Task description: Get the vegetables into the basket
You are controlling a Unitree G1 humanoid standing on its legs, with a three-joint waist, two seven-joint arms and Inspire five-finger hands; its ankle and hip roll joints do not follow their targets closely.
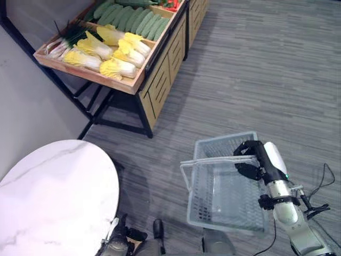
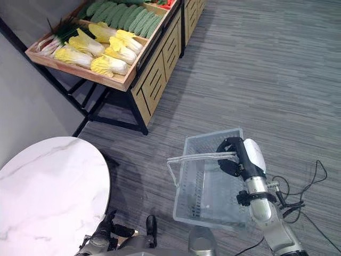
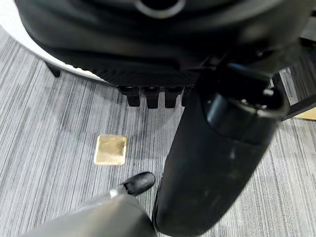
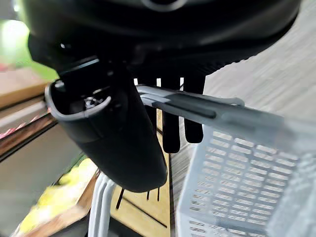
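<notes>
Btwn veg stand (image 1: pixel 154 85) & basket (image 1: pixel 224 197): bare floor; right robot hand (image 1: pixel 250 160) grips handles (image 1: pixel 210 161).

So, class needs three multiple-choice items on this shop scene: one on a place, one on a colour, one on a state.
1. Where are the cabbages?
A in the wooden crate
B in the basket
C on the round table

2. What colour is the basket?
A red
B pale grey
C green

3. What is the right hand doing?
A hanging open
B pressing the table
C gripping the basket's handles

Answers: 1 A, they lie in the crate on the stand. 2 B, its mesh walls are pale grey. 3 C, its fingers curl round the handles.
</notes>
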